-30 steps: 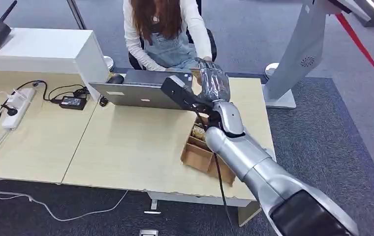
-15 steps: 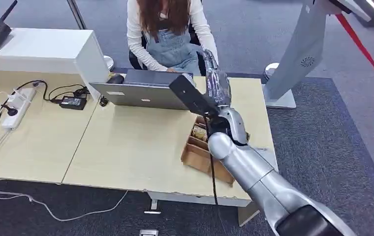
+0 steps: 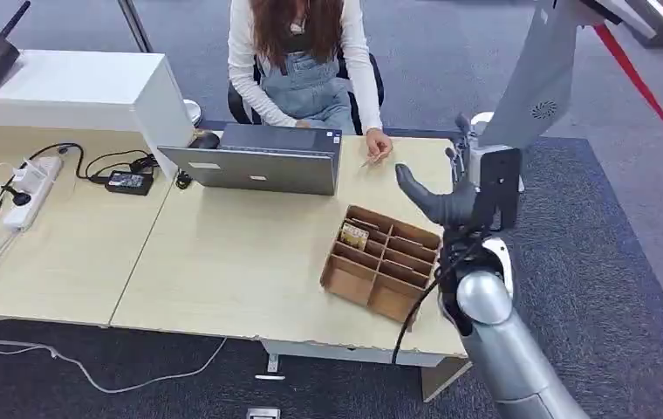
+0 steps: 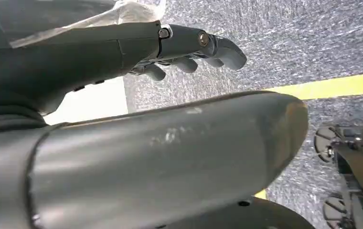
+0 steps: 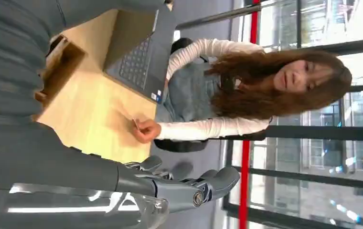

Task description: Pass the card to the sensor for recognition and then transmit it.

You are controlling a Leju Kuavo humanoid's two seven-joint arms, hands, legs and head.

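The card (image 3: 366, 162) is pinched in the person's hand (image 3: 377, 145), at the far edge of the surface (image 3: 241, 253) beside the laptop (image 3: 254, 168). I judge it thin, light, stiff and a little slippery, so it is best taken by an edge. The right hand (image 3: 450, 194) is raised near the box (image 3: 380, 264), fingers loosely apart, holding nothing. The left hand (image 4: 189, 47) hangs over the floor, slightly curled, also holding nothing

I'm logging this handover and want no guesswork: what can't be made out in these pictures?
- Card: a thin thing in the person's hand is too small in the head view and right wrist view to tell.
- Right hand: its palm is turned away in the head view.
- Sensor: none can be picked out.
- Box: what lies in one compartment is too small to tell.
- Left hand: its thumb hides the palm.
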